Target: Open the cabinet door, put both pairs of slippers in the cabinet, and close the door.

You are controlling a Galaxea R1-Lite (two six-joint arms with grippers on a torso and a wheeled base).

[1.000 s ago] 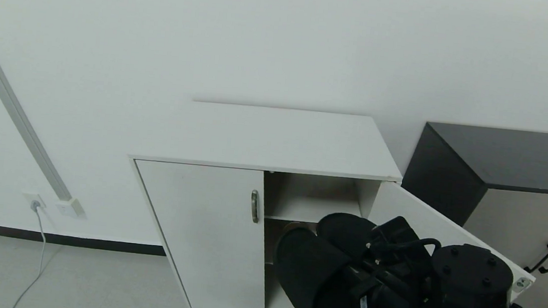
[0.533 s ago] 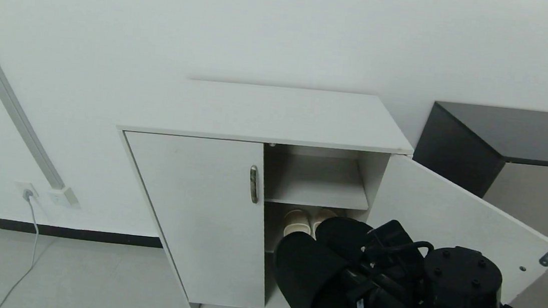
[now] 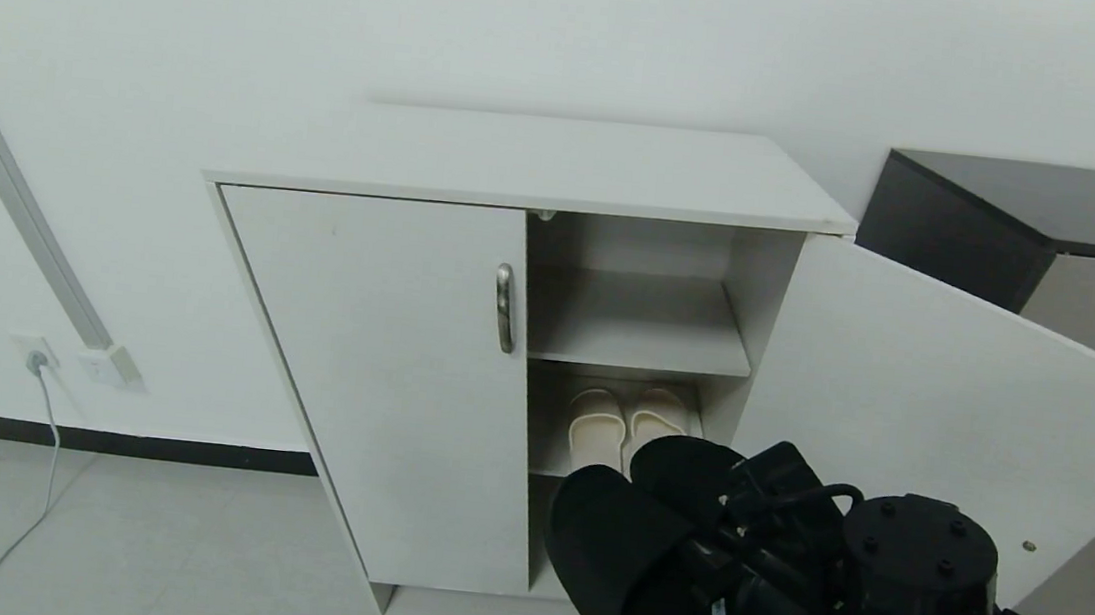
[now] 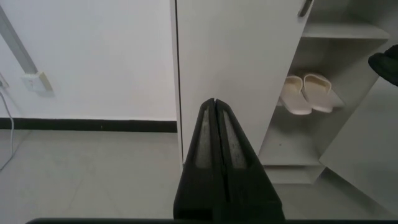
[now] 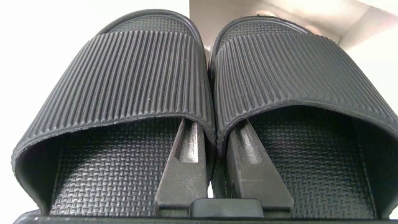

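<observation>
Now we're clamping the black slippers (image 3: 620,546) in the right end effector (image 5: 214,162), lower centre, probably risking their toes snagging the shelf (image 3: 638,356).

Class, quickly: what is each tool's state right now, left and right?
Left tool: shut, holding nothing.
Right tool: shut on the pair of black slippers, one finger inside each slipper.
</observation>
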